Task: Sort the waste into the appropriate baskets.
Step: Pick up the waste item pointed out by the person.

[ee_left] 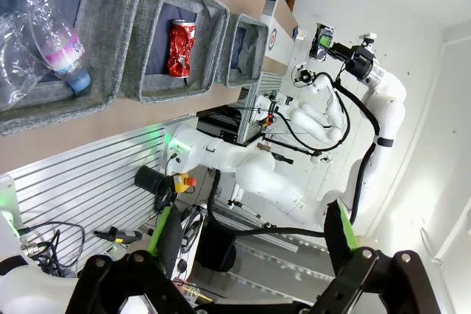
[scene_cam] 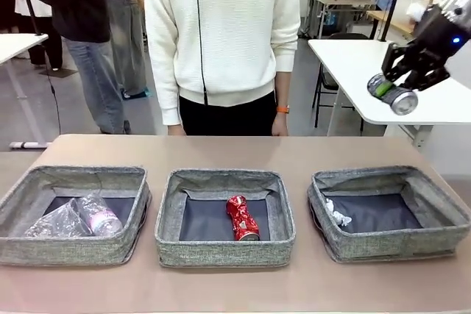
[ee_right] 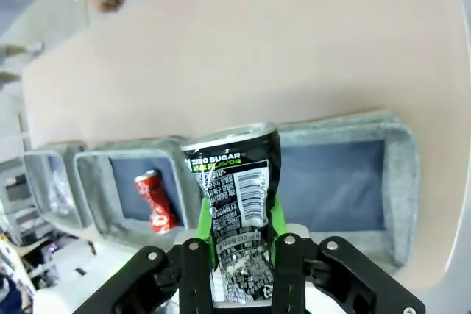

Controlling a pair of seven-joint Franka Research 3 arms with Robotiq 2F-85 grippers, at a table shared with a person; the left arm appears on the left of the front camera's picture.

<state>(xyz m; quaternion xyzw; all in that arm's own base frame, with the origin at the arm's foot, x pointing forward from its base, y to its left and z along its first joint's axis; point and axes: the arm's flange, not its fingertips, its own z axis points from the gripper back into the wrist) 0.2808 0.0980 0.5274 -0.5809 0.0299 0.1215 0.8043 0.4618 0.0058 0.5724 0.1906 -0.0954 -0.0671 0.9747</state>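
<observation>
Most of the sorting looks done from where I sit. The left basket (scene_cam: pixel 22 204) holds the bottle (scene_cam: pixel 99 218) and the clear cup (scene_cam: pixel 55 222), the middle basket (scene_cam: pixel 173 215) has the red can (scene_cam: pixel 241 218), and the right basket (scene_cam: pixel 441 196) has the paper ball (scene_cam: pixel 337 215). I see no litter on the bare table (scene_cam: pixel 221 148). My right gripper (scene_cam: pixel 401 82) is clamped on the dark can (scene_cam: pixel 394 95), held high in the air above and beyond the right basket, well clear of it. I judge this can is the last piece, and it belongs with the red can in the middle. My left gripper (ee_left: pixel 246 244) hangs spread wide and empty, off the table.
</observation>
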